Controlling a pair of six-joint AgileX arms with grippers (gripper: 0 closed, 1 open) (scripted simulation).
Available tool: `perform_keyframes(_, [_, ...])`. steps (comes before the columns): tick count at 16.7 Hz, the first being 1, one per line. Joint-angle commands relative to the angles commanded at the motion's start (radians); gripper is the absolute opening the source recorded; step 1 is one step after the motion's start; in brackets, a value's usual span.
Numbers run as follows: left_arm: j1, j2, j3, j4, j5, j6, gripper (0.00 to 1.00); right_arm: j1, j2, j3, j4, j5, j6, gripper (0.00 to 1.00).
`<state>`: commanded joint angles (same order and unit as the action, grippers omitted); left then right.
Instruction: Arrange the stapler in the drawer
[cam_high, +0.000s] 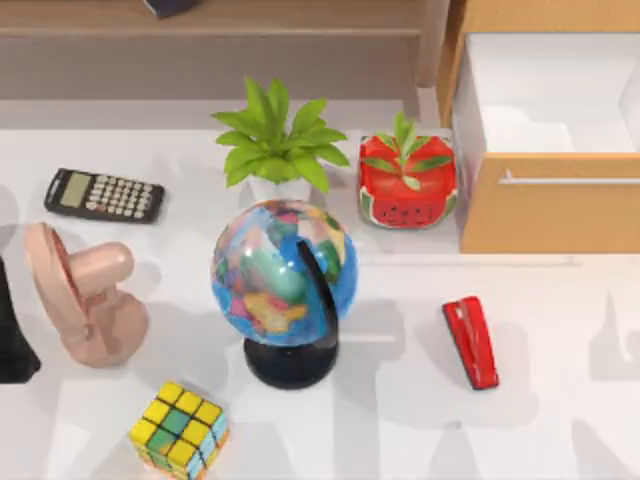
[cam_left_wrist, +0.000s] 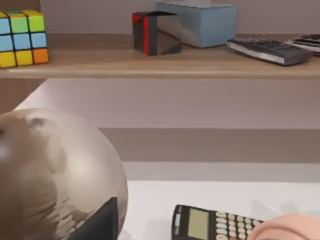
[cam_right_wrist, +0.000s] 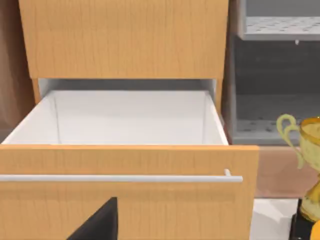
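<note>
Meanwhile stapler (cam_high: 471, 342) lies on the table below the open drawer (cam_high: 548, 205); no telling either gripper's state

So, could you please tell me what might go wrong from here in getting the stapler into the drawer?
The stapler lies flat on the table, so a grasp from above may slip off its glossy top. The drawer front stands between it and the white inside, so a low carry could hit the handle. The watermelon pot sits close beside the drawer and could get knocked.
</note>
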<state>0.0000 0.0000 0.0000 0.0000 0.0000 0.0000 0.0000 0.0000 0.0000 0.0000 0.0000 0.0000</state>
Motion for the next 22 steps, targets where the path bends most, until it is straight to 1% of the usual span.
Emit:
perform_keyframes(4, [0.000, 0.000, 0.000, 0.000, 0.000, 0.000, 1.00, 0.012, 0.030, 0.030, -0.022, 0.000, 0.008, 1.00])
perform_keyframes(8, [0.000, 0.000, 0.000, 0.000, 0.000, 0.000, 1.00, 0.077, 0.219, 0.190, -0.140, -0.001, 0.050, 1.00])
perform_keyframes(12, [0.000, 0.000, 0.000, 0.000, 0.000, 0.000, 1.00, 0.176, 0.559, 0.435, -0.321, -0.001, 0.115, 1.00])
perform_keyframes(19, [0.000, 0.000, 0.000, 0.000, 0.000, 0.000, 1.00, 0.377, 1.300, 0.928, -0.685, -0.002, 0.244, 1.00])
perform_keyframes(22, [0.000, 0.000, 0.000, 0.000, 0.000, 0.000, 1.00, 0.451, 1.574, 1.110, -0.820, -0.002, 0.292, 1.00])
